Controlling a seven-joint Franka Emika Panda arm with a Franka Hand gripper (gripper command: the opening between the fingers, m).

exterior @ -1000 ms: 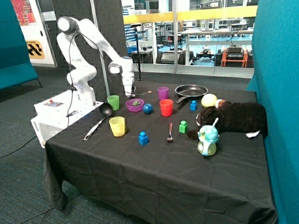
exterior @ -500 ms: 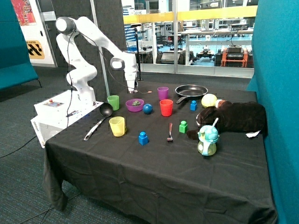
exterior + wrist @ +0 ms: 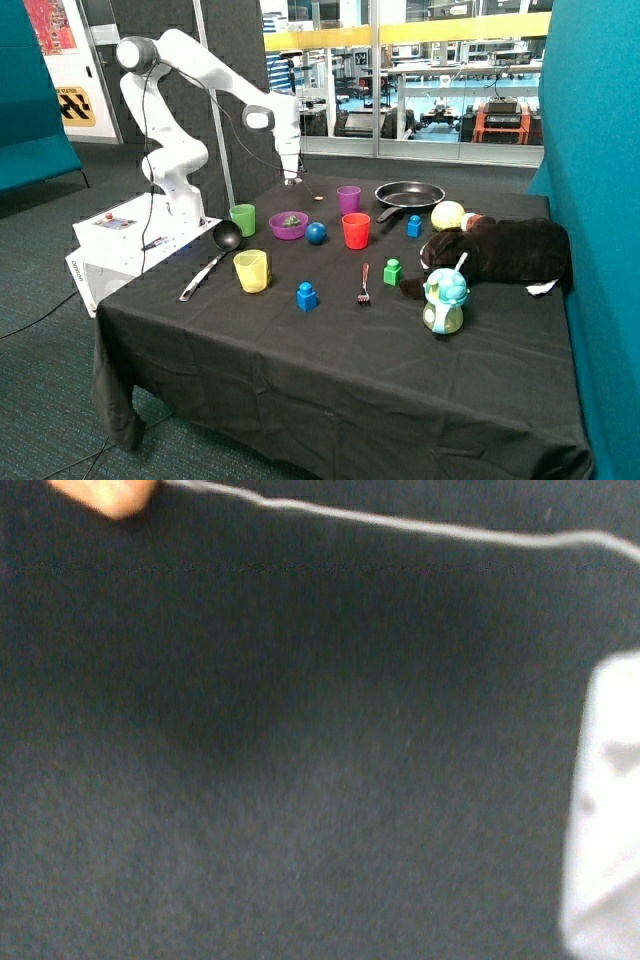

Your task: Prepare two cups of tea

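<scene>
Upper left of the outside view: robot arm [image 3: 190, 90] behind the table's [image 3: 330, 370] far corner.
Gripper [image 3: 291, 179]: above the table's far edge, left of the cup [image 3: 348, 199].
Frame centre: bowl [image 3: 288, 225], ball [image 3: 316, 233] and another cup [image 3: 355, 230] in a row, left to right.
Behind them, right: pan [image 3: 409, 193].
Right of centre: plush toy [image 3: 500, 250], teapot toy [image 3: 444, 300] in front of it.
Left: ladle [image 3: 212, 253] beside the front cup [image 3: 251, 270].
Wrist view: tea bag [image 3: 605, 810] at right edge, string [image 3: 400, 522] along the top.

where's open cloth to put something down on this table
The near table edge, in front of the yellow cup, blue block and fork, is bare. Crowded: the far half, from the green cup to the pan, with the gripper above it.
</scene>
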